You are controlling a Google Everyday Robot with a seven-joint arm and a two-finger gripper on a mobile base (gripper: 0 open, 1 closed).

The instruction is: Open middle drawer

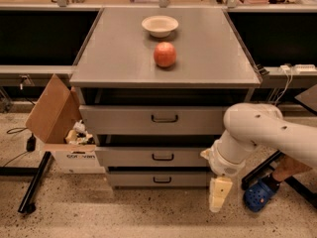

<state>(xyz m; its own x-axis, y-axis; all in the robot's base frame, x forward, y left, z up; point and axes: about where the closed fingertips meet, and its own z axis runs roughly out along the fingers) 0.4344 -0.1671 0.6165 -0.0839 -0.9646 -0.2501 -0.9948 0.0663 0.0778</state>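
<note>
The middle drawer is the wide shallow gray front with a small black bar handle, between the taller top drawer and the lowest drawer. All three fronts stand slightly stepped out from the cabinet. My gripper is pale yellow and hangs pointing down from the white arm. It is in front of the cabinet's lower right corner, right of and below the middle drawer's handle, not touching it.
An apple and a white bowl sit on the gray cabinet top. An open cardboard box stands on the floor at the left. A person's foot in a blue shoe and black bars are at the right.
</note>
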